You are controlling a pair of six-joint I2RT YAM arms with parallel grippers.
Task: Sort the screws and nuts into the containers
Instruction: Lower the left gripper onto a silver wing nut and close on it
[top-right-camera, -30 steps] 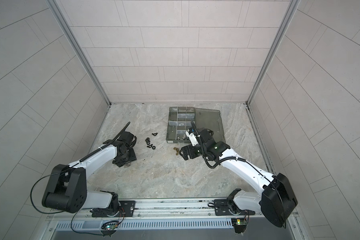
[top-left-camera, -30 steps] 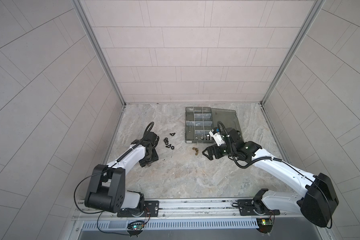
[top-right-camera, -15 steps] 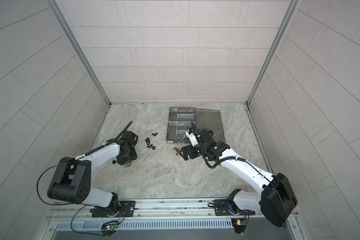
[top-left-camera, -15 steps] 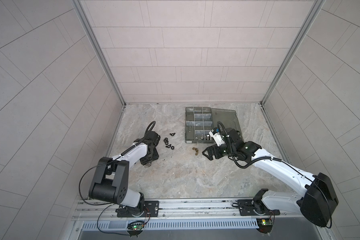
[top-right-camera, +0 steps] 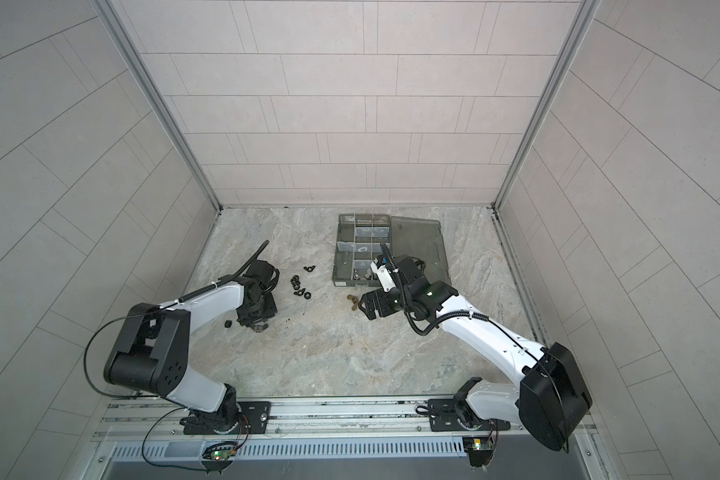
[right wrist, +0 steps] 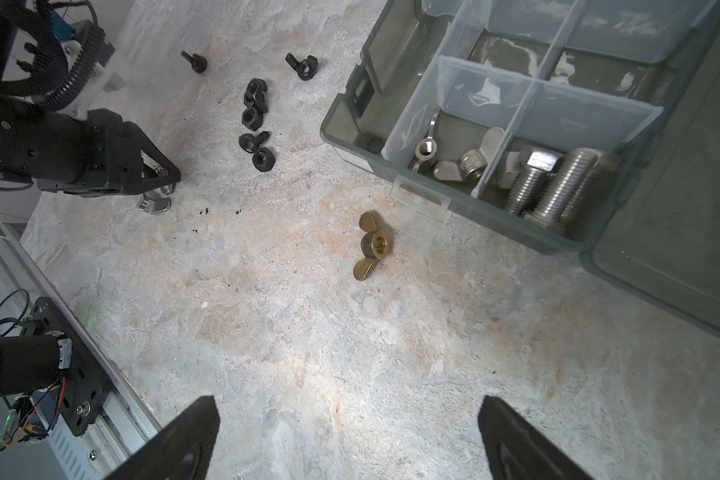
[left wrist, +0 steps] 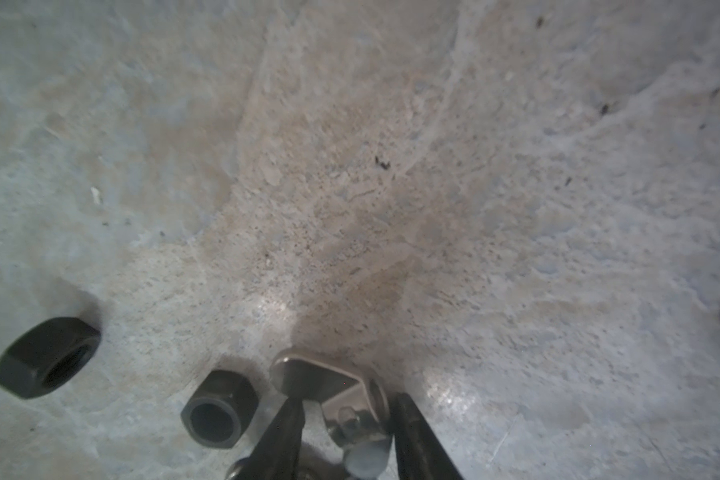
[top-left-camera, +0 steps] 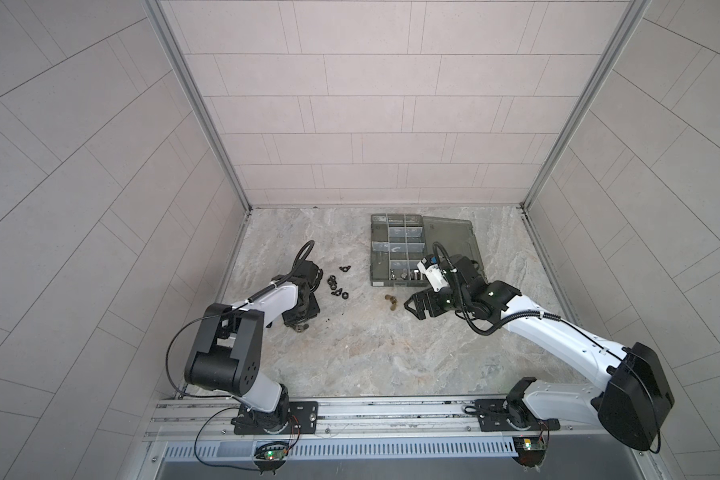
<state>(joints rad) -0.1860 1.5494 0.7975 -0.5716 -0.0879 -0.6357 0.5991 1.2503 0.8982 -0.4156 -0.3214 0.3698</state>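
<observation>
My left gripper [left wrist: 348, 432] is down at the table in front of the black nuts [top-left-camera: 336, 286]. Its fingers [left wrist: 285, 432] flank a silver wing nut [left wrist: 341, 395] lying on the table. One finger touches the nut's body, and a narrow gap shows at the other. Two black hex nuts [left wrist: 221, 409] lie just beside it. My right gripper [right wrist: 346, 411] hangs wide open with nothing between its fingers, near a brass wing nut [right wrist: 371, 245]. The organizer box [right wrist: 350, 124] holds the screws [right wrist: 549, 183] in one compartment and silver wing nuts [right wrist: 445, 162] in the one beside it.
The box's open lid [top-left-camera: 454, 237] lies flat on the table beside the compartments. One black nut [top-right-camera: 227, 323] sits apart by the left arm. The enclosure walls stand close on both sides, and the rail [top-left-camera: 350, 415] runs along the front.
The left arm has leaned further in and down over the silver wing nut, with its fingers closer together. The right arm has not moved.
</observation>
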